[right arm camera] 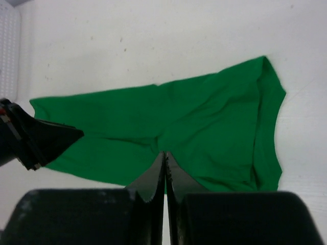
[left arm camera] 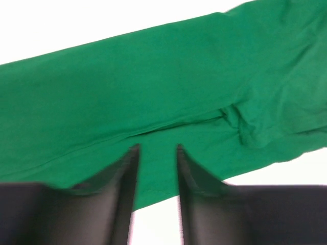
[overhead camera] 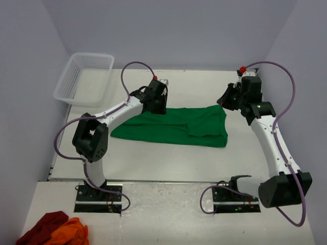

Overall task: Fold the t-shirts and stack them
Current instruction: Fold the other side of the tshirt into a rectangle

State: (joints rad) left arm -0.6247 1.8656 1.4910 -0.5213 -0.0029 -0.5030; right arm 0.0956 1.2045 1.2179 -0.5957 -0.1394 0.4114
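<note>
**Top external view.** The dark red and orange cloths (overhead camera: 51, 230) are lying crumpled in a soft heap at the near left corner, closest to the camera. The green t-shirt (overhead camera: 173, 127) is lying flat at the centre of the white table (overhead camera: 153, 163), folded into a long band. The band is tapering at its left end and squaring off, doubled, at its right end, where a raised fold is showing. The left gripper (overhead camera: 158, 108) is pointing down at the band's far edge, left of the middle. The right gripper (overhead camera: 228, 99) is hanging just beside the far right corner of the cloth. A rectangular white mesh basket (overhead camera: 69, 81) is sitting at the far left corner, well apart from the shirt.

**Left wrist view.** The left gripper (left arm camera: 156, 149) is closing: its two black wedge-shaped fingers (left arm camera: 125, 184) are still showing a clear gap, with nothing clamped between them. The green t-shirt (left arm camera: 153, 87) is filling the frame beneath them, its matte knit showing one long crease and a puckered seam. The picture is slightly blurred.

**Right wrist view.** The right gripper (right arm camera: 165, 155) is clenched, its tapered black fingers pressing flat together on nothing. It is hovering above the green t-shirt (right arm camera: 204, 117), whose layered end is rippling along the hem. The left gripper (right arm camera: 46, 140) is standing near the middle of the cloth's far edge; whether it is touching the cloth cannot be told.
</note>
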